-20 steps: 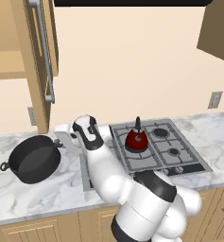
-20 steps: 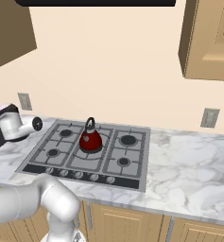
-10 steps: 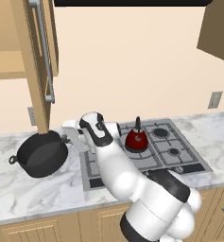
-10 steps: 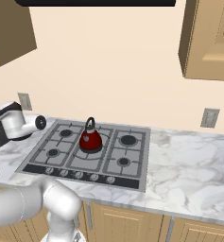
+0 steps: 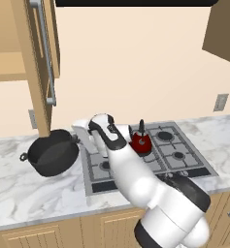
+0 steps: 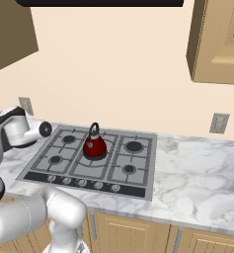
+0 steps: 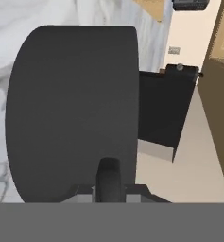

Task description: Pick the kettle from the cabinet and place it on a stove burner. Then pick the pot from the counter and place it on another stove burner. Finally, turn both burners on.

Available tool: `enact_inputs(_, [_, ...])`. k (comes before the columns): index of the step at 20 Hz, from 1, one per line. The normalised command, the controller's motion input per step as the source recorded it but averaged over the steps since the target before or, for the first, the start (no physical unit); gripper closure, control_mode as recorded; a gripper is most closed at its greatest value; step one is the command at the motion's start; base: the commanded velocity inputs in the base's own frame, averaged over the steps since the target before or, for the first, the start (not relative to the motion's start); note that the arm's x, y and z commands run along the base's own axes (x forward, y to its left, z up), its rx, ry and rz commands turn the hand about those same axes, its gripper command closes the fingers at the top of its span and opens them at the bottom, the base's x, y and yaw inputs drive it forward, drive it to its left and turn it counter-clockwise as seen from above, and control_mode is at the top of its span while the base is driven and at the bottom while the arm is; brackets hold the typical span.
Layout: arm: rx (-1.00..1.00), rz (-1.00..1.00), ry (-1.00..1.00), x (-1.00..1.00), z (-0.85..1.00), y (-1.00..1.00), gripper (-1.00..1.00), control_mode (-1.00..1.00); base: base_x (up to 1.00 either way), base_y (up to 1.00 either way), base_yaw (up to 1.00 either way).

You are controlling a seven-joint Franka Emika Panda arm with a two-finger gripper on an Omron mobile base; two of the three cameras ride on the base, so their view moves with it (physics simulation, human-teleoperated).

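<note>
The black pot (image 5: 53,152) hangs tilted just above the marble counter (image 5: 29,198), left of the stove (image 5: 184,162). My gripper (image 5: 78,137) is shut on the pot's right loop handle. The hand view looks at the pot's (image 7: 71,108) dark side wall from close up, with my gripper (image 7: 108,185) at its lower edge and the dark handle between my fingers. The dark-red kettle (image 5: 140,142) stands upright on the middle burner, to the right of my arm. From the right base it is the kettle (image 6: 95,146) at the centre of the cooktop (image 6: 128,170).
The wall cabinet (image 5: 19,58) stands open above the pot, its door and silver bar handle (image 5: 44,53) hanging over the counter. A cream wall stands behind the pot. Other burners (image 6: 134,146) lie free. Knobs (image 6: 81,183) line the stove front.
The pot has risen off the counter, tipped, and shifted right toward the stove with my gripper on its handle. The kettle has stayed put.
</note>
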Motion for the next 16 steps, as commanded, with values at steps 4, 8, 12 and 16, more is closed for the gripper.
enact_inputs(4, [0.0, -0.1, 0.0, -0.01, 0.1, -0.31, 1.0, -1.0, 0.0, 0.0, 0.0])
enact_inputs(8, [0.0, -0.09, 0.0, 0.0, 0.07, -0.29, 1.0, -1.0, 0.0, 0.0, 0.0])
enact_inputs(12, [0.0, -0.09, 0.0, 0.0, 0.05, -0.28, 1.0, -1.0, 0.0, 0.0, 0.0])
enact_inputs(16, [0.0, -0.08, 0.0, 0.0, 0.03, -0.28, 1.0, -1.0, 0.0, 0.0, 0.0])
